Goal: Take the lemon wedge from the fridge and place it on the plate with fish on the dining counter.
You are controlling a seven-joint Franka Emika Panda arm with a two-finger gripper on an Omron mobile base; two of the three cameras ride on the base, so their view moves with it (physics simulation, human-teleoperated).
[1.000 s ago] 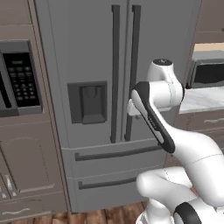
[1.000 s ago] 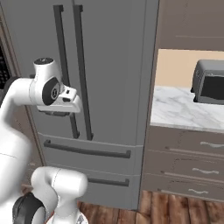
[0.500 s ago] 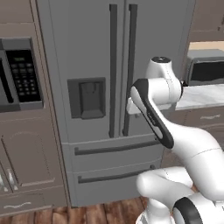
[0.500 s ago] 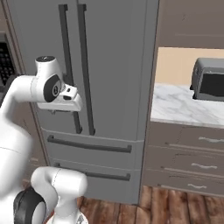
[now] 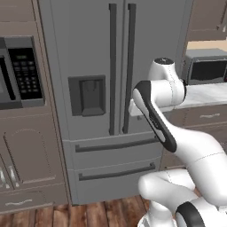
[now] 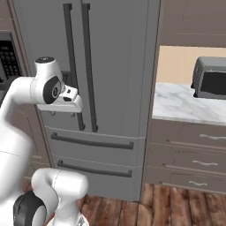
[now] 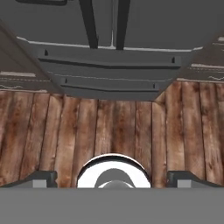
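Room to move: I have the arm folded up in front of the fridge [image 5: 111, 88], wrist level with the middle of the door handles [image 5: 120, 66]. Bare wood floor [image 7: 113, 127] lies between my base and the fridge's foot.
Edges: the fridge's left side meets a brown cabinet with a black microwave panel [image 5: 20, 73]; its right side stands against the marble counter [image 6: 185, 103] over drawers [image 6: 190, 156].
Pincer: the pincer [image 7: 112, 178] hangs off the wrist in front of the doors, and in the hand view it looks down at the floor and the fridge's lower front. I see two dark fingertips [image 7: 41, 178] set far apart at the bottom of that view, so it is spread and holds nothing.
Fridge: both doors are closed, the seam between them running straight up. The two long dark handles stand upright either side of that seam, long axis vertical. The dispenser recess [image 5: 88, 95] sits in the left door. Two drawers [image 5: 117, 159] below, each with a horizontal bar handle, both pushed in.
Surface and room: grey-veined counter top carries a dark toaster oven [image 6: 211, 77] at its back, against a beige wall. Brown upper cabinets above.
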